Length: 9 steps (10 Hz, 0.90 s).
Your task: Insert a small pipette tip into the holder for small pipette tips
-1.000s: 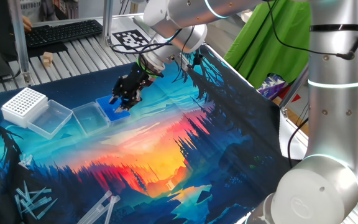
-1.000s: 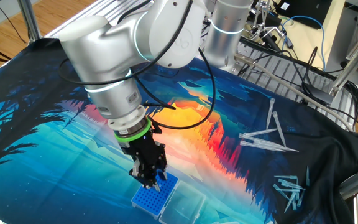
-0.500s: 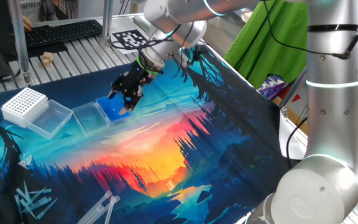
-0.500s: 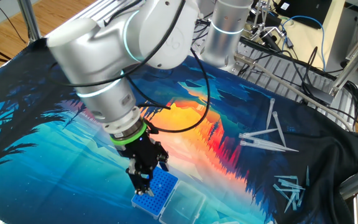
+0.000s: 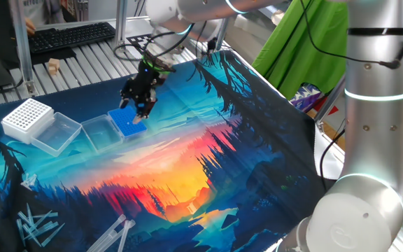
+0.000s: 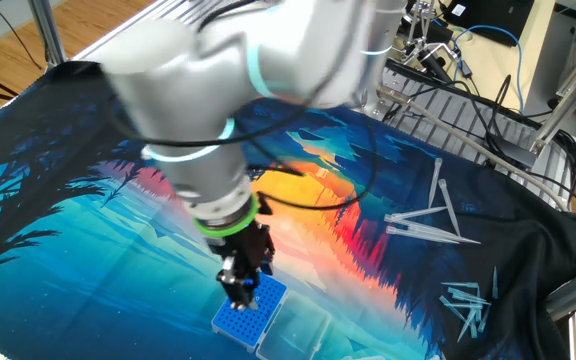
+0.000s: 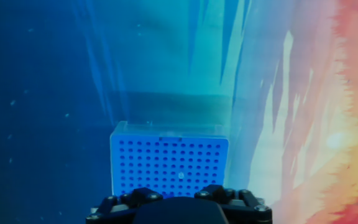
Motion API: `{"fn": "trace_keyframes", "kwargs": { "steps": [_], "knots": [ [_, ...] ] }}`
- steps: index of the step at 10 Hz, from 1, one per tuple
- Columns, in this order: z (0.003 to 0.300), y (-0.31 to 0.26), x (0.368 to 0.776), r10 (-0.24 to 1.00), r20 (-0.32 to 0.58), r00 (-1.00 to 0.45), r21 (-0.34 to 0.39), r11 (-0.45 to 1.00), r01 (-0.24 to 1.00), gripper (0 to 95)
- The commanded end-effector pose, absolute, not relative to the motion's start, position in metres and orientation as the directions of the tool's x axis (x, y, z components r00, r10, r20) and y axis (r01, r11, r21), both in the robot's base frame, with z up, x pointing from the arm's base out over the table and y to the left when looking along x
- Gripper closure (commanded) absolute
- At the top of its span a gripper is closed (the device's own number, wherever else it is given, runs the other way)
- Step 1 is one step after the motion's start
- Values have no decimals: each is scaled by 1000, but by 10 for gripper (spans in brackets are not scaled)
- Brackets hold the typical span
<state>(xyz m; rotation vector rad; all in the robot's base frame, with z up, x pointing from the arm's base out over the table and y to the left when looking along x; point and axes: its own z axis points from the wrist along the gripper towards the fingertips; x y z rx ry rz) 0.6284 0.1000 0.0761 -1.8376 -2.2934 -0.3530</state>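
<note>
Small pipette tip (image 7: 180,176) in blue holder (image 7: 169,158), below gripper (image 6: 240,290)

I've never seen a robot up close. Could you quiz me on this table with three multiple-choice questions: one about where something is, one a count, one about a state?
1. What is the gripper hovering over?
A. the keyboard
B. the blue holder
C. the loose tips

2. How many gridded racks sit on the cloth?
A. one
B. two
C. four

3. The blue holder's clear lid is:
A. shut
B. missing
C. open beside it

Answers:
1 B: it hangs just above the holes.
2 B: the blue holder plus a white rack.
3 C: the lid lies flat next to the holder.
</note>
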Motion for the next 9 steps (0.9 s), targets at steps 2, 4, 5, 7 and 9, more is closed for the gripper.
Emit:
{"fn": "trace_keyframes", "kwargs": {
  "steps": [2, 4, 5, 7, 9],
  "knots": [
    [109, 89, 613, 869, 190, -456, 135, 437, 889, 950],
    [118, 85, 608, 861, 140, -488, 119, 475, 872, 950],
    [123, 84, 604, 860, 134, -493, 122, 479, 869, 950],
    [129, 85, 598, 864, 121, -489, 117, 477, 871, 950],
    [136, 88, 590, 877, 95, -472, 99, 463, 881, 950]
  ]
}}
